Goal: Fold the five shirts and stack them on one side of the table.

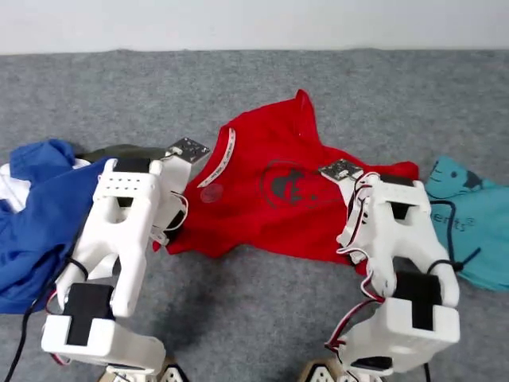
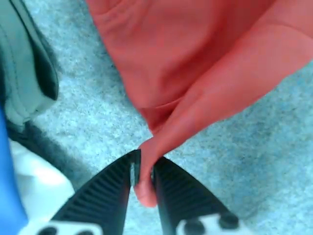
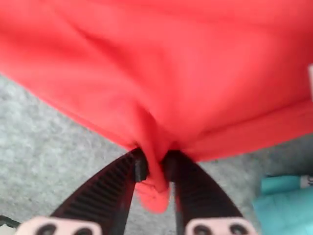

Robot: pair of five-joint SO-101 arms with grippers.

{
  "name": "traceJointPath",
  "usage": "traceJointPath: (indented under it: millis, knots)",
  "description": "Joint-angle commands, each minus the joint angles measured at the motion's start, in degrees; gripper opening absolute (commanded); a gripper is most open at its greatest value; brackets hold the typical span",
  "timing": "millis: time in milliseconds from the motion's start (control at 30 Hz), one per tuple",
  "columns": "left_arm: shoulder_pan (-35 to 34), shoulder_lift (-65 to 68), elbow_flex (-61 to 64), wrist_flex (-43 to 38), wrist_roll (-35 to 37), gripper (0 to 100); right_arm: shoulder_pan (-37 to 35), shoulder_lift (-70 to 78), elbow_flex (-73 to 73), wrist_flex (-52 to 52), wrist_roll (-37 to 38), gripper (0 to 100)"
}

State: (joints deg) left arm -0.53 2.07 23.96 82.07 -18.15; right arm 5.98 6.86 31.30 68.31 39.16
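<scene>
A red shirt lies spread in the middle of the grey table, its neck label up. My left gripper is shut on a pinched fold of the red shirt at its near left edge. My right gripper is closing on the red shirt at its near right edge. In the high view the left arm covers the shirt's left corner and the right arm covers the right one. A blue shirt lies crumpled at the left, a teal shirt at the right.
A dark green-grey garment and a bit of white cloth lie with the blue shirt. The green-grey garment is close beside my left gripper. Teal cloth lies beside my right gripper. Bare grey table stretches between the arms.
</scene>
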Motion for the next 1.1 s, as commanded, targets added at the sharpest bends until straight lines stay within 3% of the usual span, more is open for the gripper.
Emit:
traceJointPath:
  millis: [0, 333, 500, 800, 1067]
  knots:
    - [-0.26, -0.7, -5.58, 3.52, -0.26, 1, -0.22, -1.45, -0.88, 3.65, 1.76, 1.4]
    - [-0.44, -0.7, -29.93, 17.76, -0.18, 1, -0.31, -21.14, -15.65, 19.21, 8.88, 1.0]
    - [-0.09, -3.43, -42.42, 18.37, -0.53, 1, -0.13, -28.88, -30.33, 24.13, 11.43, 1.0]
    - [0.53, -12.22, -65.71, 18.2, -0.79, 1, 1.8, -34.95, -49.58, 23.16, 12.66, 1.1]
    - [0.62, -16.79, -83.74, 16.53, -8.62, 1, 10.07, -39.87, -57.32, 17.45, 12.75, 1.1]
